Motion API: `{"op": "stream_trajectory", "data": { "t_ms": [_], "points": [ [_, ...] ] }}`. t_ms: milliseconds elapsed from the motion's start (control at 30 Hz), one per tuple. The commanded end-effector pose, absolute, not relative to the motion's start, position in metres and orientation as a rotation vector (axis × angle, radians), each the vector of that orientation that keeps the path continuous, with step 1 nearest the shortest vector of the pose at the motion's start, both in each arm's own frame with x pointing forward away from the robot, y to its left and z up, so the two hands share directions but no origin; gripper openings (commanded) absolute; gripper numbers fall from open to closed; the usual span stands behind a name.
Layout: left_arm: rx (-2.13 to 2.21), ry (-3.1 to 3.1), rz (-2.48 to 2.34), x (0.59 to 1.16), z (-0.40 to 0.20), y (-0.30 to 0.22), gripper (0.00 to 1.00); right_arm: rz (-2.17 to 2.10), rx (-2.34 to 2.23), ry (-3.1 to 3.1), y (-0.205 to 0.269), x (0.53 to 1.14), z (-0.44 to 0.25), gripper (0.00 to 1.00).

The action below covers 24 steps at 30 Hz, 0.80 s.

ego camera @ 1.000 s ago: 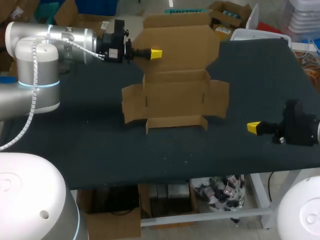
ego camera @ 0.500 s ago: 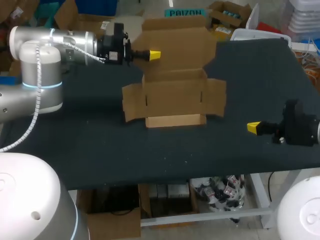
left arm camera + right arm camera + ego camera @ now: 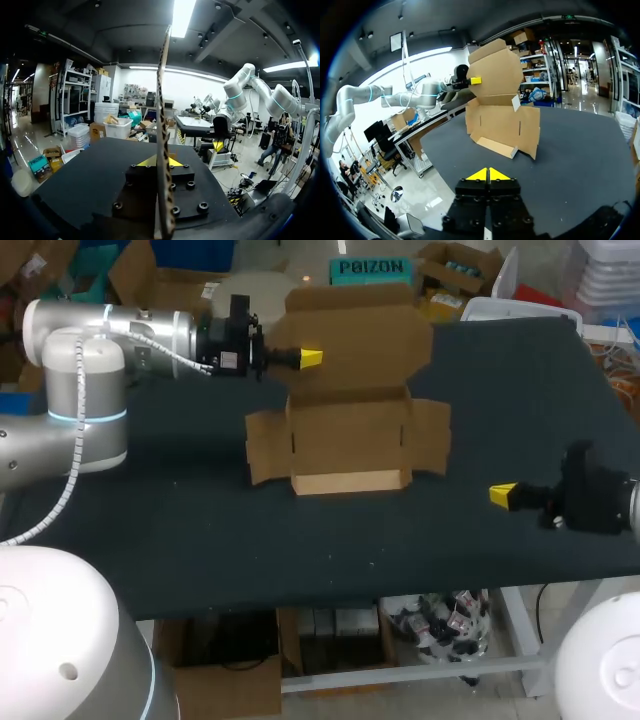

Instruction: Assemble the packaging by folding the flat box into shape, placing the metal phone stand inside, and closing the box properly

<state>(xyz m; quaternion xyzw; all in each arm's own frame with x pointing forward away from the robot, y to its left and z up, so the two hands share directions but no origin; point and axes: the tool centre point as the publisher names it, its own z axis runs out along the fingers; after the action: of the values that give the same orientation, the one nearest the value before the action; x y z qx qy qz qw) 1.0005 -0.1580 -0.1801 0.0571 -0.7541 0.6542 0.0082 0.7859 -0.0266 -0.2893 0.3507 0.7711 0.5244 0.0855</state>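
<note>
- Box [image 3: 348,440] of brown cardboard, half folded, sits on the dark table [image 3: 180,530], towards the far side and about midway across.
- Its lid panel [image 3: 358,335] stands up at the box's far side. The two side flaps [image 3: 430,435] spread outward on either side of the box, and a low front wall [image 3: 350,482] is folded up on the side nearest us.
- Our left gripper [image 3: 311,358] is at the left edge of the lid panel, higher than the box's left flap, with its arm coming in level from the box's left.
- In the left wrist view we see the panel edge-on, running up between the two yellow tips with one tip against each face. The fingers are drawn in narrow and pinch the cardboard.
- Our right gripper [image 3: 503,495] is low over the table, to the right of the box and nearer to us than its front wall. It is well apart from the box and points toward it.
- In the right wrist view its yellow tips meet with no gap and hold nothing, and the box stands ahead of them.
</note>
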Motion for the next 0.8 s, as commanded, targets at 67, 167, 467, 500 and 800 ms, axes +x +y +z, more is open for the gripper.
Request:
{"op": "stream_trajectory", "data": {
  "t_ms": [67, 167, 467, 500, 800],
  "points": [
    [0.173, -2.352, 2.044, 1.001, -0.183, -0.158, 0.0, 1.513, 1.046, 2.278, 0.004, 0.791, -0.3, 0.0],
    [0.173, -2.352, 2.044, 1.001, -0.183, -0.158, 0.0, 1.477, 1.053, 2.293, 0.018, 0.8, -0.308, 0.0],
    [0.173, -2.352, 2.044, 1.001, -0.183, -0.158, 0.0, 1.466, 1.063, 2.304, 0.025, 0.806, -0.311, 0.0],
    [0.173, -2.352, 2.044, 1.001, -0.183, -0.158, 0.0, 1.466, 1.063, 2.304, 0.025, 0.806, -0.311, 0.0],
    [0.173, -2.352, 2.044, 1.001, -0.183, -0.158, 0.0, 1.481, 1.058, 2.261, 0.036, 0.816, -0.315, 0.0]
  ]
}}
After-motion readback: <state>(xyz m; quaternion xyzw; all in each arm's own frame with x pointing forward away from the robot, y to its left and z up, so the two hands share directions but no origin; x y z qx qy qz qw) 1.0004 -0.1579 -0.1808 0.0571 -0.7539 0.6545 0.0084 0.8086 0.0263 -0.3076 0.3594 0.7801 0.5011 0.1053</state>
